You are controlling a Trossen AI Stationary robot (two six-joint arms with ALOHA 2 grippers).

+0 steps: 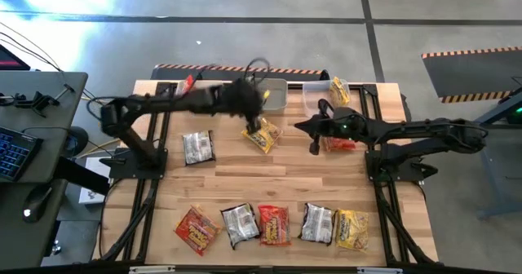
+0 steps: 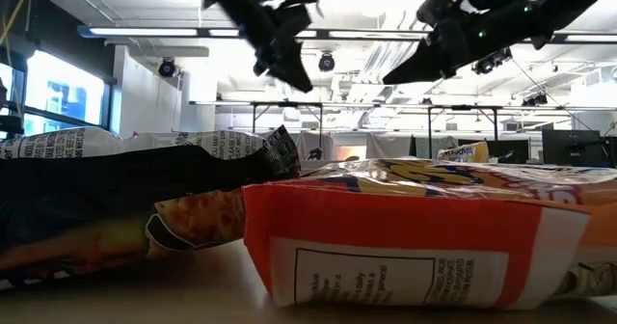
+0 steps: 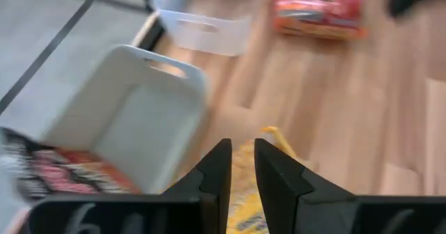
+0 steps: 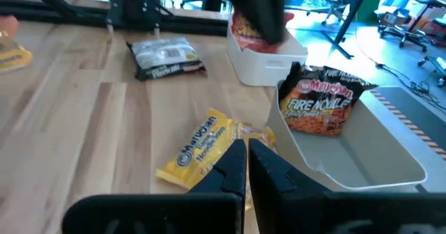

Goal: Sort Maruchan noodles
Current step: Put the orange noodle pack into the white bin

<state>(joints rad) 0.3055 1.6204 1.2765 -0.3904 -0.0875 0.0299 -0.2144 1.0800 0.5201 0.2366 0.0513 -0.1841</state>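
The left claw [image 1: 259, 127] is above a yellow Maruchan packet [image 1: 264, 135] near the counter's [image 1: 277, 180] far edge, beside a pale bin [image 1: 273, 96]. The right claw [image 1: 312, 148] hangs pressed together, empty. A packet reading "Maruchan Fire Noodle" [image 4: 322, 105] leans in the second bin [image 4: 362, 154].

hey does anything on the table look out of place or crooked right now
One thing: the Fire Noodle packet stands propped on edge against the wall of the middle bin, rising above its rim rather than lying flat inside.
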